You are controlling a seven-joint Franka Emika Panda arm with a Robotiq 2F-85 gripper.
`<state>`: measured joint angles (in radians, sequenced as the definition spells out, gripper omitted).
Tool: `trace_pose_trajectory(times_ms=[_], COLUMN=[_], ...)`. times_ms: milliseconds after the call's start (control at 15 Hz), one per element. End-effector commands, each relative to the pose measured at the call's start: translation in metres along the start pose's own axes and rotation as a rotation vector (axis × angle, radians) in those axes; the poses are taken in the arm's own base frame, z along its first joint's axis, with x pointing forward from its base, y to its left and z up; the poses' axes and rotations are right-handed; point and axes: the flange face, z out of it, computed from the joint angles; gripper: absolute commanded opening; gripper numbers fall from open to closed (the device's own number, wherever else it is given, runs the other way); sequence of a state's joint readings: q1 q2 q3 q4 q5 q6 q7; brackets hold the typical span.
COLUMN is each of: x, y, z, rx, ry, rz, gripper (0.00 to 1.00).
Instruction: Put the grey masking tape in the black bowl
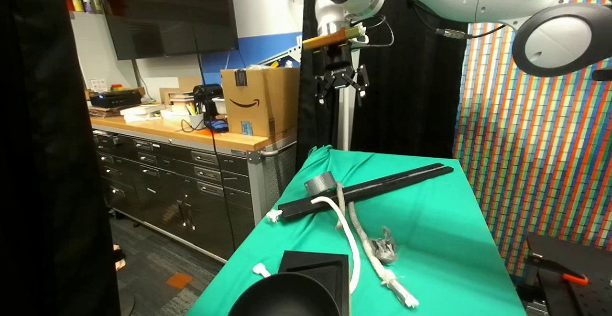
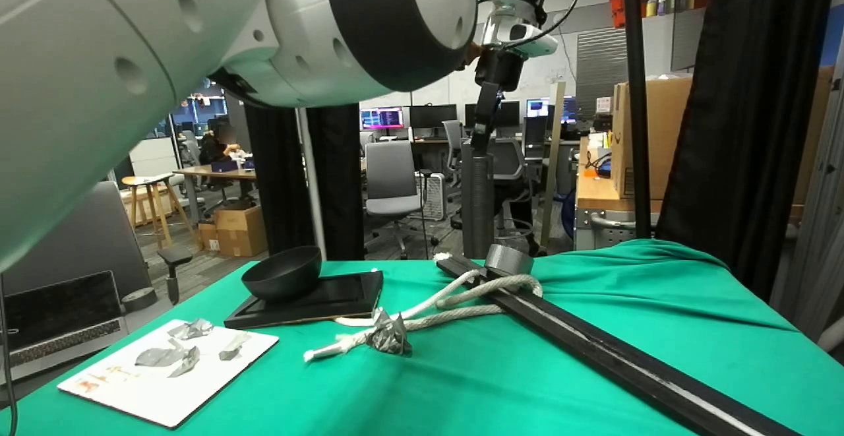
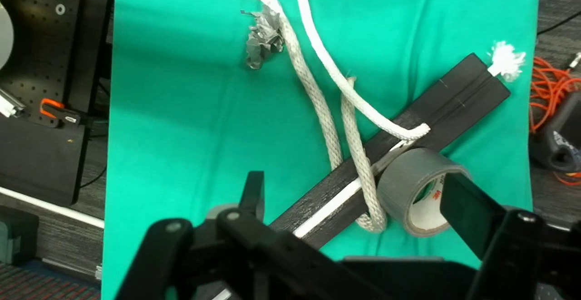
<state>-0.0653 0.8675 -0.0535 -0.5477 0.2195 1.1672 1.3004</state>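
Observation:
The grey masking tape roll (image 1: pixel 321 183) leans tilted against the long black stick near its end; it also shows in an exterior view (image 2: pixel 509 260) and in the wrist view (image 3: pixel 399 191). The black bowl (image 1: pixel 287 298) is at the near edge of an exterior view, cut off there; it sits tilted on a black tray in an exterior view (image 2: pixel 282 274). The bowl is out of the wrist view. My gripper (image 1: pixel 341 97) is open and empty, high above the table. In the wrist view my gripper (image 3: pixel 352 182) has its right finger overlapping the tape's image.
The black stick (image 2: pixel 593 343) crosses the green-covered table. Grey rope (image 3: pixel 313 82) and white rope (image 3: pixel 336 73) lie by it, with a crumpled tape wad (image 3: pixel 263 36). The black tray (image 2: pixel 356 294) lies under the bowl. A white board (image 2: pixel 198 383) with tape scraps is beside it.

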Motion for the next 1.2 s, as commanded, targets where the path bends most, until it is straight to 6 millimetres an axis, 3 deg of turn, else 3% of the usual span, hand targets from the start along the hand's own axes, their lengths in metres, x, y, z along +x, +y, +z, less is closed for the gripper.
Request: trace_pose_trajectory(times_ms=[0, 267, 600, 1133], x=[0.005, 0.012, 0.016, 0.035], y=[-0.008, -0.023, -0.046, -0.062], z=[-0.006, 0.013, 0.058, 0.102], rx=[0.07, 0.088, 0.054, 0.022], ry=[0.035, 0.034, 0.013, 0.005], rz=[0.064, 0.11, 0.137, 0.25], gripper=[1.0, 1.0, 1.0, 1.0])
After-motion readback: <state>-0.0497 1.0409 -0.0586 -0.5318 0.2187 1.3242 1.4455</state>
